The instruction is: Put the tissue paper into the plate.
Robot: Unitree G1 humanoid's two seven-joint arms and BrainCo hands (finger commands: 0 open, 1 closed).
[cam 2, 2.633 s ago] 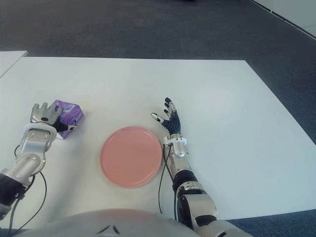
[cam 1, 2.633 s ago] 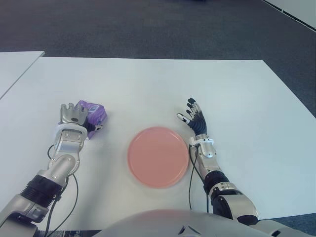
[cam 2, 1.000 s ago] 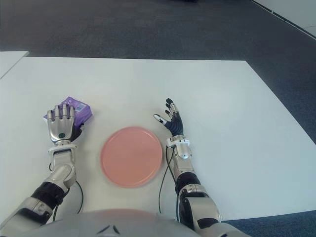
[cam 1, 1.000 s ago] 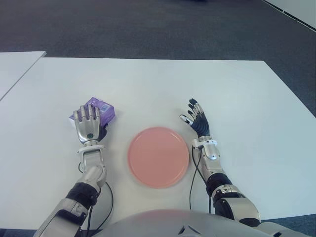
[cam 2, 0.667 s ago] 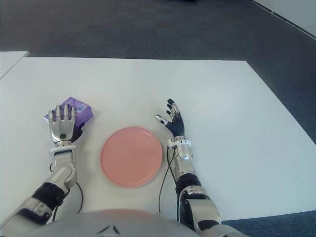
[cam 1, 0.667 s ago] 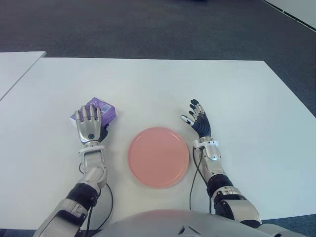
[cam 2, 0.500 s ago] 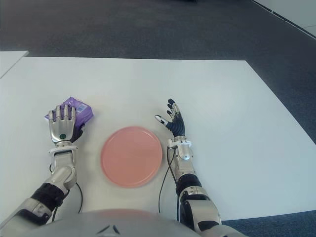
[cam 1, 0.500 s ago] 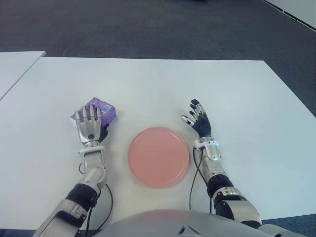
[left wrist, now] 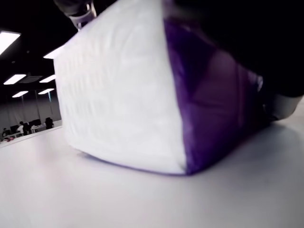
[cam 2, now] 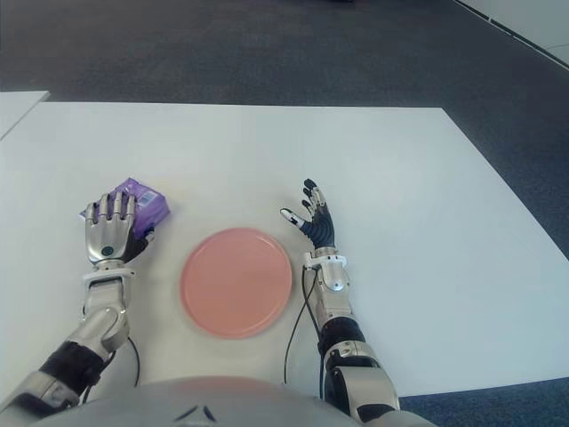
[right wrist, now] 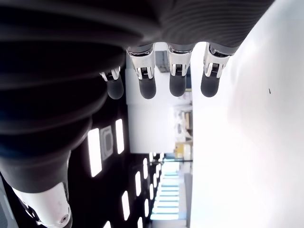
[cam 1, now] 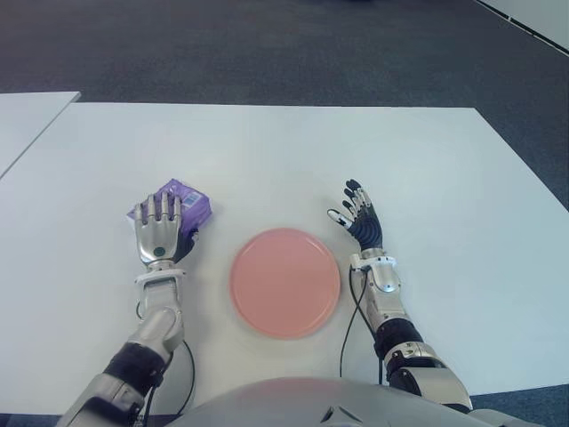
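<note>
The tissue paper is a small purple and white pack (cam 1: 190,198) lying on the white table (cam 1: 293,151), left of the round pink plate (cam 1: 285,282). My left hand (cam 1: 159,228) lies over the pack's near side with straight fingers reaching across its top. The left wrist view is filled by the pack (left wrist: 142,95), close against the palm and still down on the table. My right hand (cam 1: 360,222) shows just right of the plate, fingers (right wrist: 178,80) spread and holding nothing. The plate holds nothing.
A second white table's corner (cam 1: 27,116) shows at the far left, across a narrow gap. Dark carpet (cam 1: 284,44) lies beyond the table's far edge. Thin cables trail from both forearms near the front edge.
My left arm has swung in from the left, so the hand now covers the pack from the near side. The pack has shifted slightly right. The right hand has barely drifted.
</note>
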